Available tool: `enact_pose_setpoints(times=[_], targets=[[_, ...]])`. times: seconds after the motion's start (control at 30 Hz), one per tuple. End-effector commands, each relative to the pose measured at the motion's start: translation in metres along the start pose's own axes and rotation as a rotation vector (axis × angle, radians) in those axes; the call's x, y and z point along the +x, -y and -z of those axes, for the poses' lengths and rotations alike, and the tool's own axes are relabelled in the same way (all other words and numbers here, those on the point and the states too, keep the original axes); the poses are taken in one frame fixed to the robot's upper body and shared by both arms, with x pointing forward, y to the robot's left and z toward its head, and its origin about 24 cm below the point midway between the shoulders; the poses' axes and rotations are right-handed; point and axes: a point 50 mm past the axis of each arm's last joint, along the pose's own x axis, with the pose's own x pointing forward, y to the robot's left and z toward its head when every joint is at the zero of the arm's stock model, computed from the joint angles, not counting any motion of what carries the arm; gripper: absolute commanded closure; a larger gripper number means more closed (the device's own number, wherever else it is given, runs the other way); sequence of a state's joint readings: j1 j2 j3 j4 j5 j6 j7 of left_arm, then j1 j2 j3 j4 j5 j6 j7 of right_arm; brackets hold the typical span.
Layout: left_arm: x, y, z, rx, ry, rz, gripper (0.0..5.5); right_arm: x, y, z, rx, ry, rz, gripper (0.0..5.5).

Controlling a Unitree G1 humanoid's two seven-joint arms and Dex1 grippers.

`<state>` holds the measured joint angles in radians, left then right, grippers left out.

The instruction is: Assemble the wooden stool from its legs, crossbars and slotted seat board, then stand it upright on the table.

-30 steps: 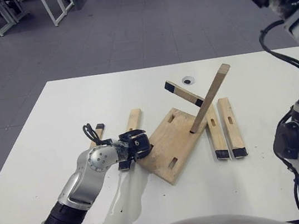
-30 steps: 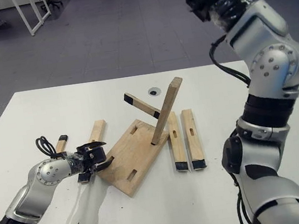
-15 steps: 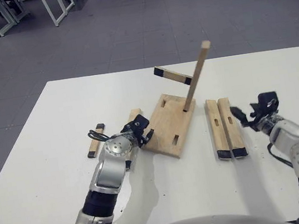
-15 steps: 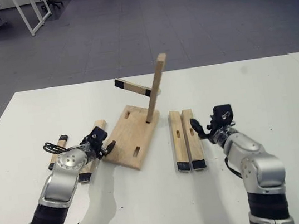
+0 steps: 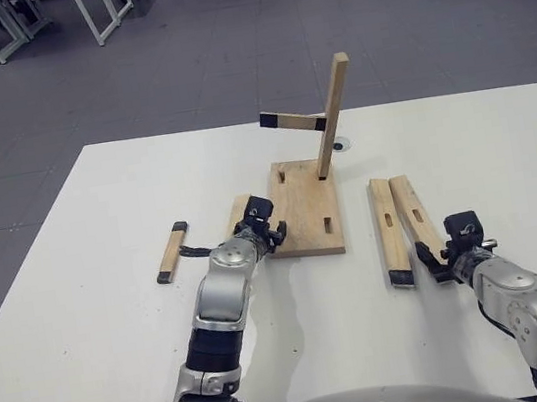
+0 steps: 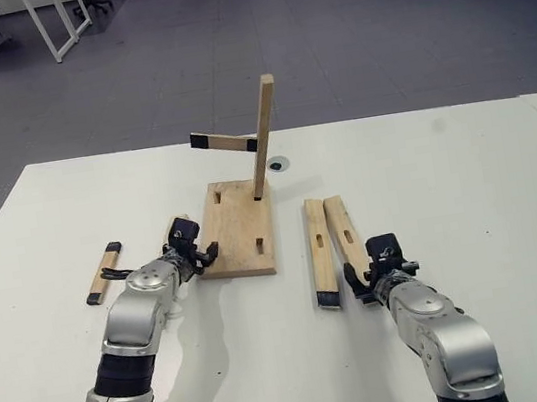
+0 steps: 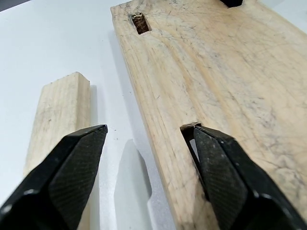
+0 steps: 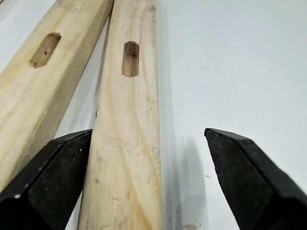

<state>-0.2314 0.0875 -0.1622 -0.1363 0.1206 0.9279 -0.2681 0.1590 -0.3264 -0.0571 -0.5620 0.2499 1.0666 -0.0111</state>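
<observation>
While the board (image 5: 305, 211) lies flat on the table (image 5: 80, 290), an upright leg (image 5: 332, 116) stands in its far slot, with a crossbar (image 5: 292, 122) sticking out sideways. The left gripper (image 5: 271, 233) is at the board's near corner with fingers spread — one over the board's edge, one over a loose leg (image 7: 57, 115) just beside. The right gripper (image 5: 448, 250) is spread too, around the near end of the outer leg (image 5: 410, 215); an inner leg (image 5: 386, 229) lies just beyond its finger, on the board's side.
</observation>
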Motion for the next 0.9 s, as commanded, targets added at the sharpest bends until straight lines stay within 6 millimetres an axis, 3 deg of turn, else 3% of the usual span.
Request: enact_pose_setpoints(times=[0.03, 0.13, 0.37, 0.6, 0.67, 0.8, 0.9], targets=[[-0.010, 0.007, 0.019, -0.084, -0.103, 0.053, 2.17, 0.001, -0.001, 0.010, 0.089, -0.044, -0.023, 1.38], [-0.020, 0.009, 0.013, -0.137, -0.090, 0.071, 2.17, 0.003, 0.001, 0.013, 0.133, -0.061, -0.025, 1.97], [-0.035, 0.017, -0.007, -0.225, -0.057, 0.138, 2.17, 0.009, 0.014, 0.018, 0.041, -0.031, 0.052, 3.37], [-0.047, -0.003, -0.039, -0.102, 0.096, 0.047, 2.17, 0.010, 0.030, -0.040, 0.008, 0.350, 0.100, 3.45], [-0.054, -0.012, -0.056, -0.096, 0.245, 0.042, 2.17, 0.002, 0.029, -0.077, 0.056, 0.552, 0.037, 3.45], [-0.074, -0.038, -0.072, -0.242, 0.458, 0.227, 2.17, -0.019, 0.021, -0.131, 0.161, 0.819, -0.253, 3.45], [-0.090, -0.046, -0.080, -0.301, 0.541, 0.466, 1.86, -0.032, 0.015, -0.147, 0.253, 0.870, -0.585, 3.45]])
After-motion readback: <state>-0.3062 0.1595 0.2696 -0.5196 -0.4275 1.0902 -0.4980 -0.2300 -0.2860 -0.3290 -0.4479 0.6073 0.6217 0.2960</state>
